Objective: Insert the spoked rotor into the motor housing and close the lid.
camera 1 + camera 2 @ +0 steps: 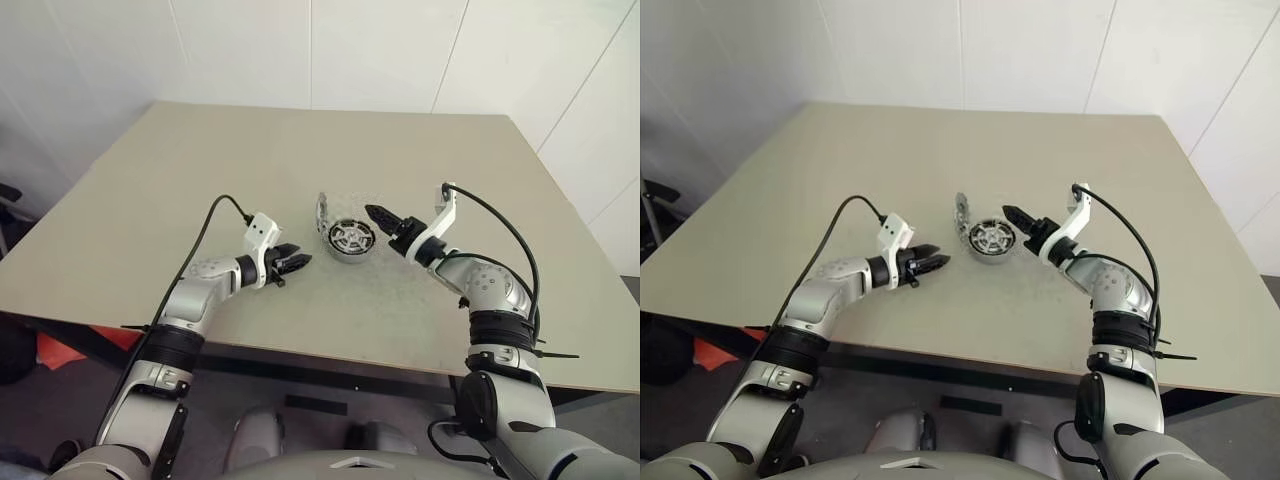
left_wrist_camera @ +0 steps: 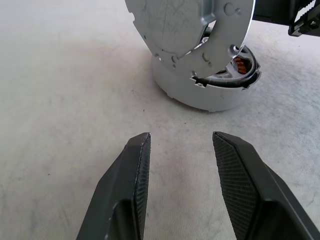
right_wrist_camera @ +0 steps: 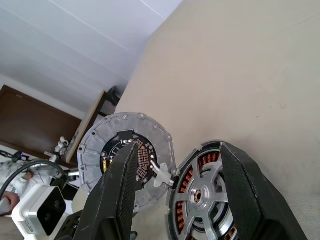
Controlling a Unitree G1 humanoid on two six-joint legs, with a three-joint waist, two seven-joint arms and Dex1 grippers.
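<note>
The motor housing (image 1: 351, 252) stands near the table's middle. The spoked rotor (image 3: 201, 193) lies inside it, silver spokes ringed by copper windings. The lid (image 1: 322, 212) stands up on edge at the housing's far left side, its dark inner face with copper-coloured bits (image 3: 131, 159) turned toward the rotor. My left gripper (image 1: 297, 263) is open and empty on the near left, a short way from the housing wall (image 2: 200, 95). My right gripper (image 1: 378, 213) is open at the housing's right rim, pointing at the lid, with nothing between its fingers.
The beige table (image 1: 200, 170) reaches to white walls at the back. Its front edge runs just below both arms. A cable loops off each wrist.
</note>
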